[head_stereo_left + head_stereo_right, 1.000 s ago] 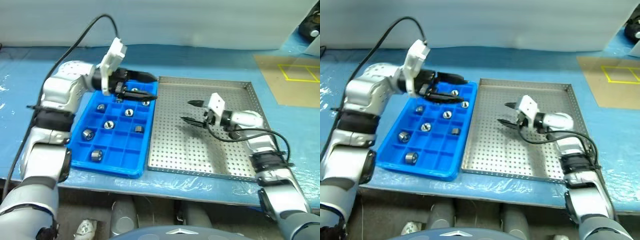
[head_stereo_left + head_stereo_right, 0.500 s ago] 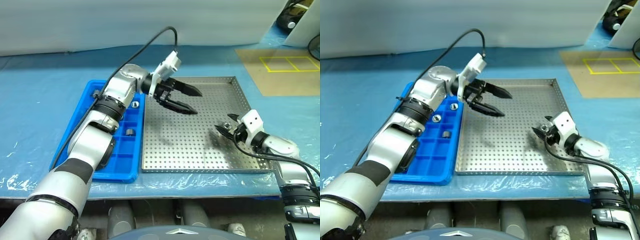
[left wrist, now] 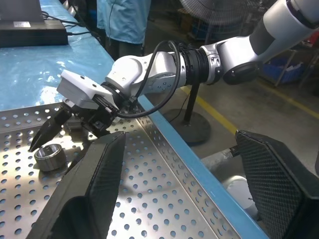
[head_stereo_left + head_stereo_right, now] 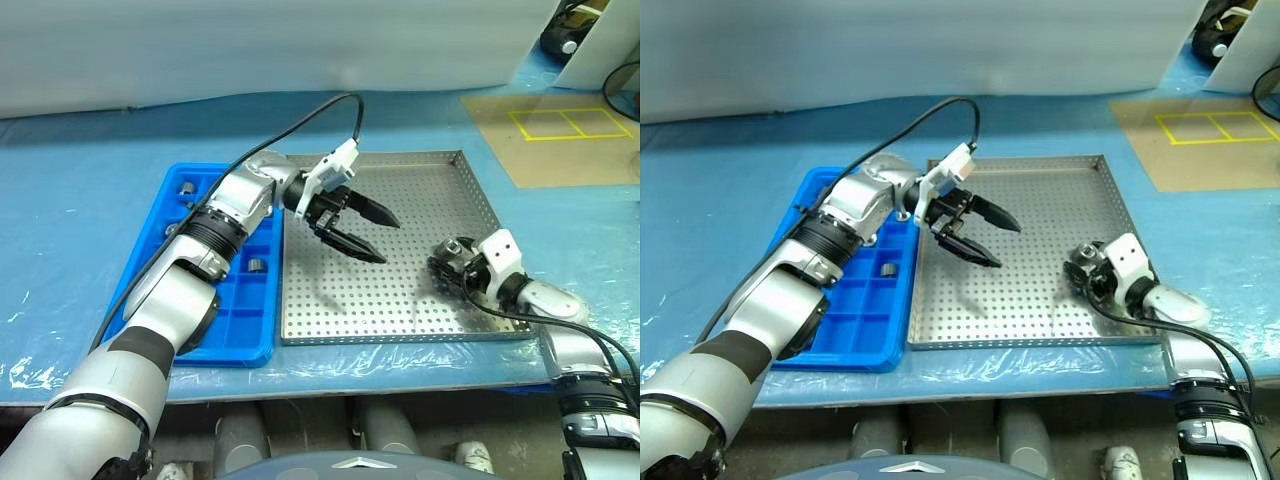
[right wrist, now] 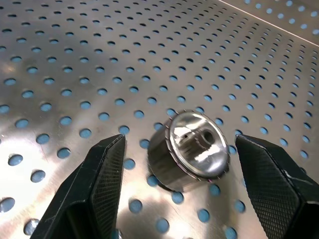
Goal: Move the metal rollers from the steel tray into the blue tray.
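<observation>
No readable writing; roller (image 5: 192, 149) between open right claw (image 5: 192, 199) fingers.

blue tray (image 4: 160, 240) left, steel tray (image 4: 420, 185) right

The left arm (image 4: 215, 235) hides much of the blue tray (image 4: 150, 255), so its rollers cannot be counted.

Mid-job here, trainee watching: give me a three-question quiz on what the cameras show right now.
1. True or false: a roller lies between the right gripper's open fingers.
2. Which tray lies under the left gripper: A) blue tray, B) steel tray?
3. Fill in: the roller on the steel tray lies near the robot's ____ arm.

Key: 1 true; 2 B; 3 right.
</observation>
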You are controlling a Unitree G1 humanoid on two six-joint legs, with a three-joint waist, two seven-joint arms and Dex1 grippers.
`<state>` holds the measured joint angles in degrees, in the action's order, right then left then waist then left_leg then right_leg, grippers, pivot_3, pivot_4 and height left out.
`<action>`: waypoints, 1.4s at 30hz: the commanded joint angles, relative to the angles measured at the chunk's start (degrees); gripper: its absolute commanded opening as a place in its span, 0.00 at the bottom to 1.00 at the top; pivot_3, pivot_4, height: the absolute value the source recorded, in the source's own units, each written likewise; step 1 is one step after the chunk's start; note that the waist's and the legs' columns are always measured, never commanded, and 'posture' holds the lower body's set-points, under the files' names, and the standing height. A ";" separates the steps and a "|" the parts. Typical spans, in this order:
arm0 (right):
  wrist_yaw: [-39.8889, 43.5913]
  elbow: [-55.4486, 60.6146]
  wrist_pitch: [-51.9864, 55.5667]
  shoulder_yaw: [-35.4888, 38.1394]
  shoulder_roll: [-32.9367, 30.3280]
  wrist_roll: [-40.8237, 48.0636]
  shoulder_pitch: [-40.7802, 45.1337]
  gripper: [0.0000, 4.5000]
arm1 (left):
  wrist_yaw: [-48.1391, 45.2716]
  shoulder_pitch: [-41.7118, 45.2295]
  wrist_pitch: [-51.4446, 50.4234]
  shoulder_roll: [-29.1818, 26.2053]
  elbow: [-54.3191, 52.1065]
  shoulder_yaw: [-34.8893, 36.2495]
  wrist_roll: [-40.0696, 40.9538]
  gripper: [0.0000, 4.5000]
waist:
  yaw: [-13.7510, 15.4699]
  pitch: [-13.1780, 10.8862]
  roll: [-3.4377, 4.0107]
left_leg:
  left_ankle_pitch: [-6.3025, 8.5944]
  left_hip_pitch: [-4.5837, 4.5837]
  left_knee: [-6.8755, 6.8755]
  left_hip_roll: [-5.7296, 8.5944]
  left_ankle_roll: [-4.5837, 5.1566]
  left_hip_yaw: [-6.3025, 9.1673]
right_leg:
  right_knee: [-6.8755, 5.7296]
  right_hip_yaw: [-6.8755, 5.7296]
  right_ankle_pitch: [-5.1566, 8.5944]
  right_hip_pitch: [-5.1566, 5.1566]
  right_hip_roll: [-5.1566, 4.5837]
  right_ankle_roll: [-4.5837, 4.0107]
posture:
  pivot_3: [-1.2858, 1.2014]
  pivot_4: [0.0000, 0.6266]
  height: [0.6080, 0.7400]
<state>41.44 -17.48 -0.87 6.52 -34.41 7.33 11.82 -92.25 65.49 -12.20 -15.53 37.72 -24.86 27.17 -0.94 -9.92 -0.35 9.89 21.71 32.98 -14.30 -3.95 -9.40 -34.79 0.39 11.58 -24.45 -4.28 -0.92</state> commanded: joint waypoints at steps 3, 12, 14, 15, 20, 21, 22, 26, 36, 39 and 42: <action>0.42 -0.82 -1.08 -2.05 1.17 -0.70 0.99 0.81 | 2.47 -0.65 7.18 0.29 3.46 2.84 -7.55 0.82 | 0.02 0.00 0.00 | 0.00 -0.06 0.00 0.00 0.00 0.00 | 0.02 0.00 0.00 0.09 0.00 0.00 | 0.37 0.24 1.00; 0.97 -2.01 -1.70 -2.74 1.15 -0.90 1.69 0.81 | 4.21 -1.77 10.90 1.72 5.69 5.37 -12.81 0.82 | 0.09 0.00 0.00 | 0.03 -0.12 0.01 0.03 0.04 0.00 | 0.04 -0.01 0.00 0.16 -0.05 0.00 | 0.38 0.24 1.00; 1.23 -2.05 -1.68 -2.80 1.14 -0.78 1.72 0.81 | 4.61 -1.59 10.75 2.11 6.31 6.12 -13.38 0.82 | 0.08 0.00 0.00 | 0.03 -0.13 0.00 0.02 0.04 0.00 | 0.04 -0.01 0.00 0.16 -0.05 0.00 | 0.38 0.24 1.00; 1.48 -2.02 -1.60 -2.85 1.14 -0.66 1.67 0.81 | 4.43 -1.59 10.82 2.18 6.48 6.40 -13.73 0.82 | 0.08 0.00 0.00 | 0.03 -0.13 0.00 0.02 0.04 0.00 | 0.04 -0.01 0.00 0.16 -0.05 0.00 | 0.38 0.24 1.00; 1.76 -1.74 -1.67 -2.77 1.40 -0.33 1.54 0.68 | 4.15 -1.88 11.04 2.28 6.44 7.59 -14.72 0.82 | 0.10 0.00 0.00 | 0.04 -0.13 -0.01 0.03 0.06 -0.01 | 0.06 -0.01 0.00 0.16 -0.05 0.00 | 0.38 0.24 1.00; 1.40 -1.68 -1.78 -2.84 1.31 -0.74 1.55 0.62 | 4.21 -1.89 11.19 2.34 6.55 7.82 -14.98 0.82 | 0.11 0.00 0.00 | 0.04 -0.13 -0.01 0.03 0.06 -0.01 | 0.06 -0.01 0.00 0.16 -0.05 0.00 | 0.38 0.24 1.00; 1.21 -1.60 -1.85 -2.95 1.20 -1.08 1.58 0.54 | 4.30 -1.89 11.27 2.39 6.64 8.09 -15.22 0.82 | 0.13 0.00 0.00 | 0.04 -0.13 -0.01 0.03 0.06 -0.01 | 0.06 -0.01 0.00 0.16 -0.06 0.00 | 0.38 0.24 1.00; 1.60 -1.14 -1.94 -3.31 1.03 -0.93 2.92 0.54 | 4.73 -1.28 10.27 2.24 6.21 9.97 -14.81 0.82 | 0.09 -0.01 -0.01 | 0.05 -0.13 -0.01 0.09 0.07 -0.02 | 0.06 -0.01 0.00 0.16 -0.12 0.00 | 0.39 0.24 1.00; 6.32 0.66 0.31 -7.00 2.94 0.30 12.22 0.35 | 6.21 -2.38 5.44 -4.06 1.00 15.54 -13.69 0.82 | 0.29 -0.04 0.02 | 0.03 -0.10 -0.25 0.07 0.04 -0.05 | 0.07 -0.03 0.00 0.00 -0.09 0.00 | 0.43 0.24 1.00; 6.20 -2.09 -0.43 -7.46 3.18 -0.68 13.38 0.35 | 6.08 -4.50 4.69 -5.40 -1.30 15.15 -14.04 0.82 | 1.13 -0.05 0.03 | 0.03 -0.05 -0.31 0.07 0.04 -0.05 | 0.14 -0.08 0.01 -0.01 -0.11 0.00 | 0.43 0.24 1.00; 6.02 -3.89 -0.92 -7.00 2.94 -0.70 12.93 0.35 | 5.79 -6.96 2.77 -6.39 -5.57 14.83 -13.35 0.82 | 2.26 -0.04 0.03 | 0.08 0.00 -0.33 0.08 0.12 -0.07 | 0.15 -0.09 0.01 0.00 -0.16 -0.01 | 0.44 0.24 1.00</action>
<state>47.43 -21.21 -0.93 -1.14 -31.08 6.64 24.95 -86.08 58.20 -8.45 -21.67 35.55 -10.48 12.76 1.32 -9.97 -0.32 9.97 21.76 32.64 -14.23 -3.82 -9.47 -34.65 0.30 11.59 -24.45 -4.48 -0.93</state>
